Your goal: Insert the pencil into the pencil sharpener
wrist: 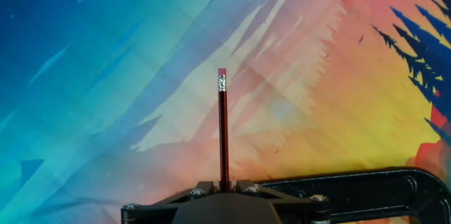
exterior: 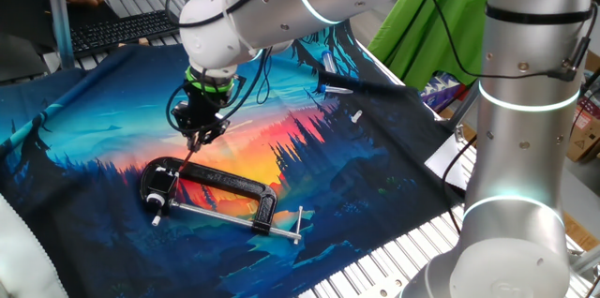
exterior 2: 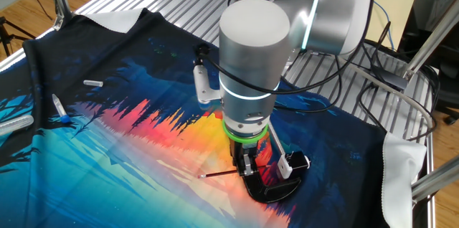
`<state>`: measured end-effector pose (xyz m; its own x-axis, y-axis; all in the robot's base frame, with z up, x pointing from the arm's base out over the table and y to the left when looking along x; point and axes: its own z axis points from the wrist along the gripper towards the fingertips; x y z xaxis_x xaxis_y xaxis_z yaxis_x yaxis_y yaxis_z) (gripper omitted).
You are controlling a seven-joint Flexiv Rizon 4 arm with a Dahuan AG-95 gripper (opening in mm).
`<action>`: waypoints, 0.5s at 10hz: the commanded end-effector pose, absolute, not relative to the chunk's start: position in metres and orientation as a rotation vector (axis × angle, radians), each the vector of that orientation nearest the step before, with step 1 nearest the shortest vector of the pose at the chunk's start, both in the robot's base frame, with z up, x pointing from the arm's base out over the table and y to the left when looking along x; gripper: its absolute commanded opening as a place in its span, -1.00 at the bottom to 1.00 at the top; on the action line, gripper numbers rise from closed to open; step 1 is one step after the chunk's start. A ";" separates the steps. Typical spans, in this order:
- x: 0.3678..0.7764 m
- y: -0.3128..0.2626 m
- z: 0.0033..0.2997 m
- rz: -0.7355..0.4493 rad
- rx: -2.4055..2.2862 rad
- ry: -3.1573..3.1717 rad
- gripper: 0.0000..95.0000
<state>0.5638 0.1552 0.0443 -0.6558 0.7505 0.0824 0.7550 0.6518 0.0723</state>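
Note:
The pencil point(wrist: 223, 125) is a thin dark red stick with a pink eraser at its far end. My gripper point(wrist: 224, 185) is shut on its middle, and the fingers press it from both sides. In the other fixed view the pencil point(exterior 2: 217, 174) sticks out to the left of the gripper point(exterior 2: 246, 168), low over the painted cloth. In one fixed view the gripper point(exterior: 195, 139) points down just behind the black C-clamp point(exterior: 211, 188). I cannot pick out the pencil sharpener in any view.
The C-clamp lies right beside the gripper point(exterior 2: 276, 187) and crosses the lower right of the hand view point(wrist: 352, 185). A blue pen point(exterior 2: 60, 110) and a small white piece point(exterior 2: 93, 82) lie at the cloth's far left. A pale marker point(exterior: 349, 85) lies at the back.

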 end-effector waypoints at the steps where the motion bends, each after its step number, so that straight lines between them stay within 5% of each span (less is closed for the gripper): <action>1: 0.564 0.155 0.044 -0.157 -1.283 -2.811 -1.00; 5: 0.564 0.155 0.044 -0.149 -1.280 -2.814 -1.00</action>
